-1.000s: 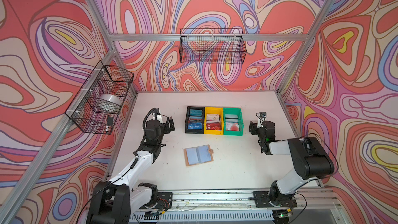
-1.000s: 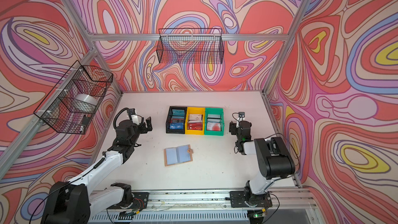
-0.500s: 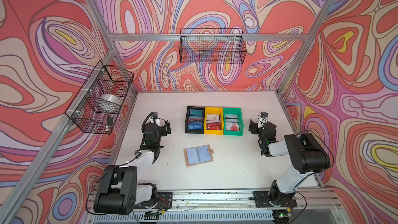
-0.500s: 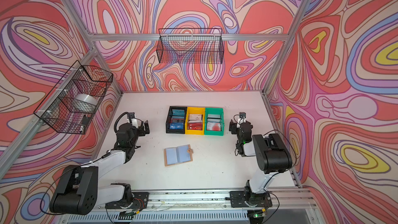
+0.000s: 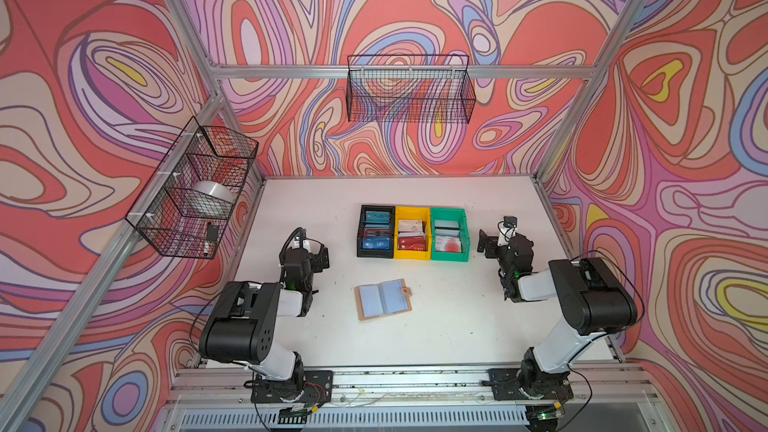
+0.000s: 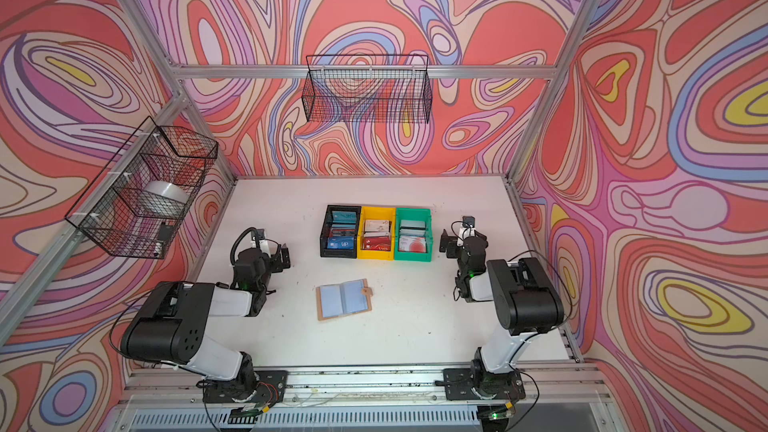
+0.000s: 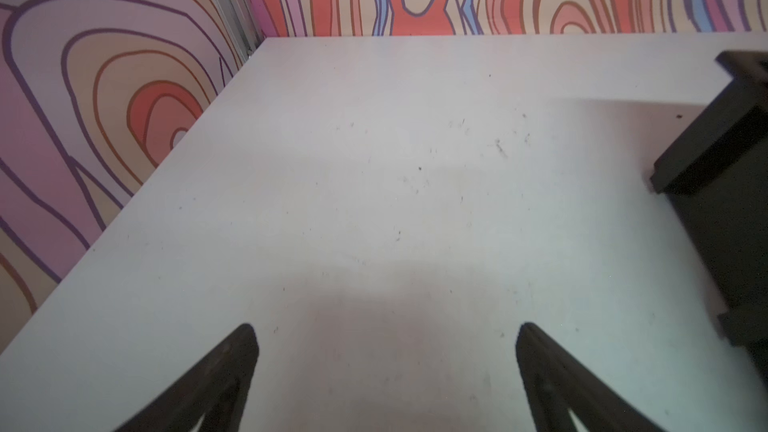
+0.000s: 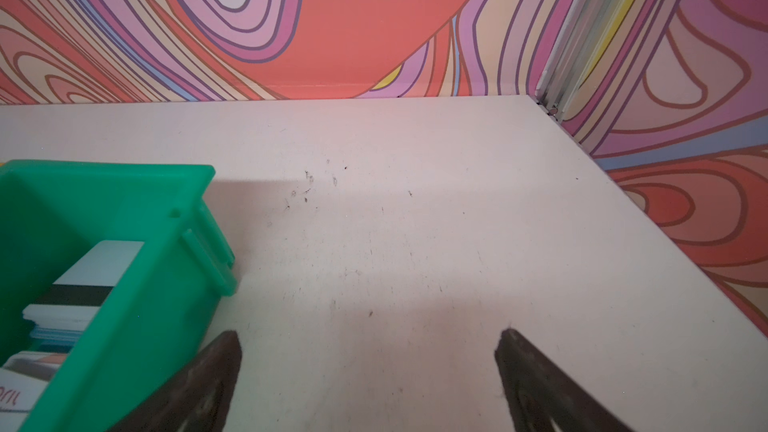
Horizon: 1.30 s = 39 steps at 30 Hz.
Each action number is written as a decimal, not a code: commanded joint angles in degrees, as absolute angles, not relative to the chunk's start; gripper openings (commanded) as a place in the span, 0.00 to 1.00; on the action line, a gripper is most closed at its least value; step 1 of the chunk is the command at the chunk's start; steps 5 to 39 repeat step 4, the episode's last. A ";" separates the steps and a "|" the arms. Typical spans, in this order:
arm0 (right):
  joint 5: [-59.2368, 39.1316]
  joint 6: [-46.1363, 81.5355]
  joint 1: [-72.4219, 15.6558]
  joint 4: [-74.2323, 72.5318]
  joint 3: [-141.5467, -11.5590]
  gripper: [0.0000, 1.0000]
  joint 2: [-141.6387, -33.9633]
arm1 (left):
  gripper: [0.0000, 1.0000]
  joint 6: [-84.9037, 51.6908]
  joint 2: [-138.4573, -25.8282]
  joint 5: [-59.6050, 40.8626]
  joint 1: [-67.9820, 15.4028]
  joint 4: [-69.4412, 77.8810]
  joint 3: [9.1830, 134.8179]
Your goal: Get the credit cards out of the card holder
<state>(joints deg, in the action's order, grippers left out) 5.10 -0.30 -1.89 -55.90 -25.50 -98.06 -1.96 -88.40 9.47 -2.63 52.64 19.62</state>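
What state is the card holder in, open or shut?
Open: in both top views the card holder lies spread flat on the table, two pale blue sleeve pages facing up, snap tab loose.

Setting: robotics lab test cell. Evidence: enclosure of aluminium extrusion frame (image 5: 374, 72) with swirl-printed wall panels (image 5: 415, 2) on three sides; white tabletop (image 5: 457, 326) inside; left arm (image 5: 245, 326) and right arm (image 5: 590, 305) bolted to a slotted rail (image 5: 415, 380) at the front edge; wire baskets (image 5: 409, 89) hung on the walls; exposed cabling at the arm bases.
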 commanded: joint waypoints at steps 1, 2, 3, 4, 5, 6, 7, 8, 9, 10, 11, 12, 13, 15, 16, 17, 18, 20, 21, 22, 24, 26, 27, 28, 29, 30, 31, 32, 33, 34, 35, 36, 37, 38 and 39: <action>5.36 0.18 -1.66 -56.11 -26.28 0.98 -98.18 | 1.00 -1.94 -87.45 9.72 -2.36 49.91 21.29; 5.30 0.20 -1.66 -56.09 -26.24 0.98 -98.17 | 1.00 -1.54 -88.47 9.91 -2.37 52.76 20.63; 5.32 0.18 -1.64 -56.07 -26.28 0.98 -98.17 | 1.00 -1.66 -88.88 10.69 -2.37 54.73 20.22; 5.34 0.21 -1.59 -56.10 -26.27 0.98 -98.17 | 1.00 -2.55 -88.05 11.80 -2.32 52.92 20.45; 5.34 0.21 -1.59 -56.10 -26.27 0.98 -98.17 | 1.00 -2.55 -88.05 11.80 -2.32 52.92 20.45; 5.34 0.21 -1.59 -56.10 -26.27 0.98 -98.17 | 1.00 -2.55 -88.05 11.80 -2.32 52.92 20.45; 5.34 0.21 -1.59 -56.10 -26.27 0.98 -98.17 | 1.00 -2.55 -88.05 11.80 -2.32 52.92 20.45; 5.34 0.21 -1.59 -56.10 -26.27 0.98 -98.17 | 1.00 -2.55 -88.05 11.80 -2.32 52.92 20.45; 5.34 0.21 -1.59 -56.10 -26.27 0.98 -98.17 | 1.00 -2.55 -88.05 11.80 -2.32 52.92 20.45; 5.34 0.21 -1.59 -56.10 -26.27 0.98 -98.17 | 1.00 -2.55 -88.05 11.80 -2.32 52.92 20.45; 5.34 0.21 -1.59 -56.10 -26.27 0.98 -98.17 | 1.00 -2.55 -88.05 11.80 -2.32 52.92 20.45; 5.34 0.21 -1.59 -56.10 -26.27 0.98 -98.17 | 1.00 -2.55 -88.05 11.80 -2.32 52.92 20.45; 5.34 0.21 -1.59 -56.10 -26.27 0.98 -98.17 | 1.00 -2.55 -88.05 11.80 -2.32 52.92 20.45; 5.34 0.21 -1.59 -56.10 -26.27 0.98 -98.17 | 1.00 -2.55 -88.05 11.80 -2.32 52.92 20.45; 5.34 0.21 -1.59 -56.10 -26.27 0.98 -98.17 | 1.00 -2.55 -88.05 11.80 -2.32 52.92 20.45; 5.34 0.21 -1.59 -56.10 -26.27 0.98 -98.17 | 1.00 -2.55 -88.05 11.80 -2.32 52.92 20.45; 5.34 0.21 -1.59 -56.10 -26.27 0.98 -98.17 | 1.00 -2.55 -88.05 11.80 -2.32 52.92 20.45; 5.34 0.21 -1.59 -56.10 -26.27 0.98 -98.17 | 1.00 -2.55 -88.05 11.80 -2.32 52.92 20.45; 5.34 0.21 -1.59 -56.10 -26.27 0.98 -98.17 | 1.00 -2.55 -88.05 11.80 -2.32 52.92 20.45; 5.34 0.21 -1.59 -56.10 -26.27 0.98 -98.17 | 1.00 -2.55 -88.05 11.80 -2.32 52.92 20.45; 5.34 0.21 -1.59 -56.10 -26.27 0.98 -98.17 | 1.00 -2.55 -88.05 11.80 -2.32 52.92 20.45; 5.34 0.21 -1.59 -56.10 -26.27 0.98 -98.17 | 1.00 -2.55 -88.05 11.80 -2.32 52.92 20.45; 5.34 0.21 -1.59 -56.10 -26.27 0.98 -98.17 | 1.00 -2.55 -88.05 11.80 -2.32 52.92 20.45; 5.34 0.21 -1.59 -56.10 -26.27 0.98 -98.17 | 1.00 -2.55 -88.05 11.80 -2.32 52.92 20.45; 5.34 0.21 -1.59 -56.10 -26.27 0.98 -98.17 | 1.00 -2.55 -88.05 11.80 -2.32 52.92 20.45; 5.34 0.21 -1.59 -56.10 -26.27 0.98 -98.17 | 1.00 -2.55 -88.05 11.80 -2.32 52.92 20.45; 5.34 0.21 -1.59 -56.10 -26.27 0.98 -98.17 | 1.00 -2.55 -88.05 11.80 -2.32 52.92 20.45; 5.34 0.21 -1.59 -56.10 -26.27 0.98 -98.17 | 1.00 -2.55 -88.05 11.80 -2.32 52.92 20.45; 5.34 0.21 -1.59 -56.10 -26.27 0.98 -98.17 | 1.00 -2.55 -88.05 11.80 -2.32 52.92 20.45; 5.34 0.21 -1.59 -56.10 -26.27 0.98 -98.17 | 1.00 -2.55 -88.05 11.80 -2.32 52.92 20.45; 5.34 0.21 -1.59 -56.10 -26.27 0.98 -98.17 | 1.00 -2.55 -88.05 11.80 -2.32 52.92 20.45; 5.34 0.21 -1.59 -56.10 -26.27 0.98 -98.17 | 1.00 -2.55 -88.05 11.80 -2.32 52.92 20.45; 5.34 0.21 -1.59 -56.10 -26.27 0.98 -98.17 | 1.00 -2.55 -88.05 11.80 -2.32 52.92 20.45; 5.34 0.21 -1.59 -56.10 -26.27 0.98 -98.17 | 1.00 -2.55 -88.05 11.80 -2.32 52.92 20.45; 5.34 0.21 -1.59 -56.10 -26.27 0.98 -98.17 | 1.00 -2.55 -88.05 11.80 -2.32 52.92 20.45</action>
